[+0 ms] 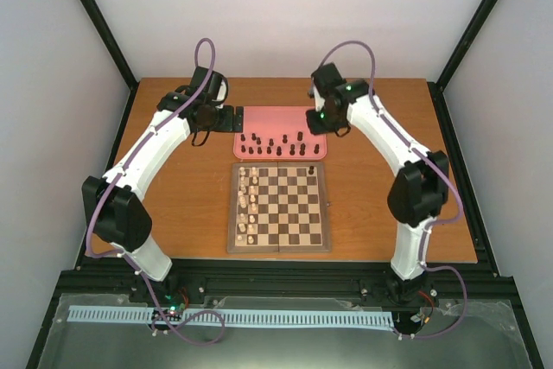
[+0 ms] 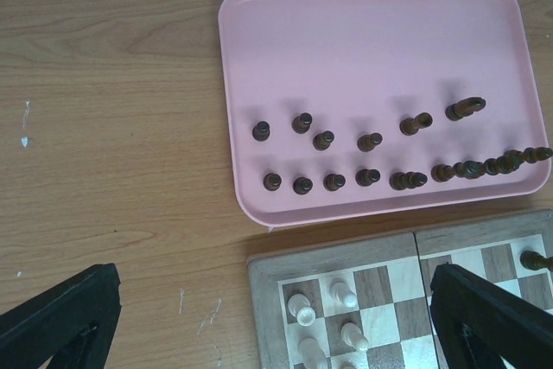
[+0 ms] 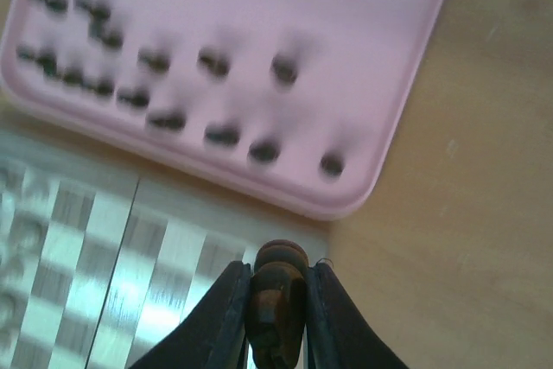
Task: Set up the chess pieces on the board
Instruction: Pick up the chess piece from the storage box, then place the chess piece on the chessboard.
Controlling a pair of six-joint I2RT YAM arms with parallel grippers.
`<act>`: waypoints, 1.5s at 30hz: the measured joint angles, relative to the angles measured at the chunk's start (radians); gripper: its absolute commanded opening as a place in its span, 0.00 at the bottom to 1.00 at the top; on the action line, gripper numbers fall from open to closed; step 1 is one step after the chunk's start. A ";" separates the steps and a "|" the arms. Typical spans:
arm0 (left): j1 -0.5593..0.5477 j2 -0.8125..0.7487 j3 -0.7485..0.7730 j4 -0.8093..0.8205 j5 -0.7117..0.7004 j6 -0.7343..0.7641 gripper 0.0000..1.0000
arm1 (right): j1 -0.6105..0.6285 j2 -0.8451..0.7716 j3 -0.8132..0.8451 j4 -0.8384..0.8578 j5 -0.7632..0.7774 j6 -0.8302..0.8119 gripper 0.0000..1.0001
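Dark-brown chess piece point(image 3: 276, 304) sits clamped inside the right claw point(image 3: 276, 276).

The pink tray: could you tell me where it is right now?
In the top view, the pink tray lies mid-table, just beyond the board's far edge.

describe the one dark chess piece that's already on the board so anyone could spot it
Start at the wooden chessboard in the middle of the table, next to the pink tray. Cream pieces line its left side; near its far right corner stands a single dark piece. It is the only dark one on the checks.
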 measured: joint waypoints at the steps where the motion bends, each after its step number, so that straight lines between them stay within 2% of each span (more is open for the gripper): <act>1: 0.000 0.000 0.000 -0.001 -0.001 0.000 1.00 | 0.019 -0.050 -0.080 0.012 -0.004 0.006 0.03; 6: 0.000 0.000 -0.001 -0.001 -0.001 0.000 1.00 | 0.086 -0.195 -0.386 0.031 -0.030 0.043 0.03; 13: 0.000 0.000 -0.008 -0.001 0.003 0.001 1.00 | 0.121 -0.240 -0.584 0.095 -0.037 0.084 0.03; 26: 0.000 0.000 -0.013 -0.001 0.002 0.003 1.00 | 0.156 -0.223 -0.620 0.185 -0.033 0.095 0.03; 45: 0.000 -0.005 -0.015 0.000 -0.005 0.004 1.00 | 0.156 -0.145 -0.619 0.206 -0.011 0.089 0.04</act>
